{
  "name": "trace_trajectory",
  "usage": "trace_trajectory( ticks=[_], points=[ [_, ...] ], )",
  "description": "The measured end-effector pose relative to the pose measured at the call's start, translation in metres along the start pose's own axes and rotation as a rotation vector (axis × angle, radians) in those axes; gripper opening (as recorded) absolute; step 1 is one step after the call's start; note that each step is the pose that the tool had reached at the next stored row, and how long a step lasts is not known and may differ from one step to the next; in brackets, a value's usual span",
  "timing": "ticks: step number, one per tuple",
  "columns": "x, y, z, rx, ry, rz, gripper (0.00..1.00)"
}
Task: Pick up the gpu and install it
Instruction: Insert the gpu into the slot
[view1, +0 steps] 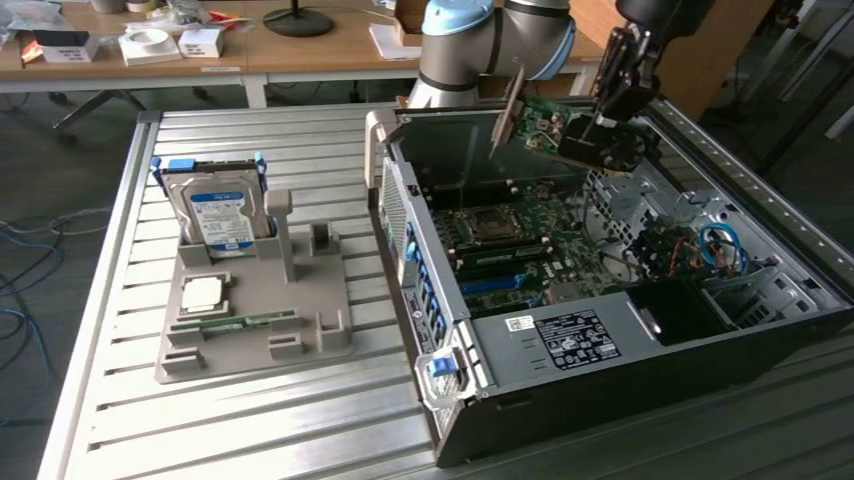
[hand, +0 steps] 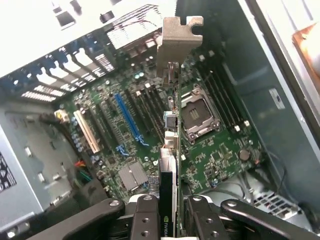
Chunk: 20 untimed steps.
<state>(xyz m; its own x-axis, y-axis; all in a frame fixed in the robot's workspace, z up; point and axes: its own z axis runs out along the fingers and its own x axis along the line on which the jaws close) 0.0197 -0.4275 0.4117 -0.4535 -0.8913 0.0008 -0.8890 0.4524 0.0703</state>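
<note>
The gpu (view1: 537, 124), a flat green-dark card with a grey metal bracket at one end, hangs tilted in the air above the open computer case (view1: 747, 340). My gripper (view1: 603, 128) is shut on its edge. In the wrist view the gpu (hand: 170, 150) runs edge-on away from my gripper (hand: 169, 212), its bracket (hand: 176, 42) at the far end. Below it lies the motherboard (hand: 210, 150) with a blue slot (hand: 127, 117) and a white slot (hand: 86, 131). The card hangs clear of the board.
A grey holder tray (view1: 254, 330) at the exterior view's left carries a silver hard drive (view1: 220, 215), a processor chip (view1: 204, 292) and a narrow green memory stick (view1: 247, 322). The case's walls, cables (view1: 714, 250) and empty processor socket (hand: 197, 115) surround the board. Desks stand behind.
</note>
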Motion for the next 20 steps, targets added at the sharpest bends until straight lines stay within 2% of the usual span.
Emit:
trace_trajectory(
  ticks=[11, 20],
  points=[
    [0.0000, -0.0001, 0.0012, 0.0002, 0.0138, -0.195, 0.26],
    [0.0000, -0.0003, 0.0032, 0.0023, 0.0224, -0.329, 0.26]
  ],
)
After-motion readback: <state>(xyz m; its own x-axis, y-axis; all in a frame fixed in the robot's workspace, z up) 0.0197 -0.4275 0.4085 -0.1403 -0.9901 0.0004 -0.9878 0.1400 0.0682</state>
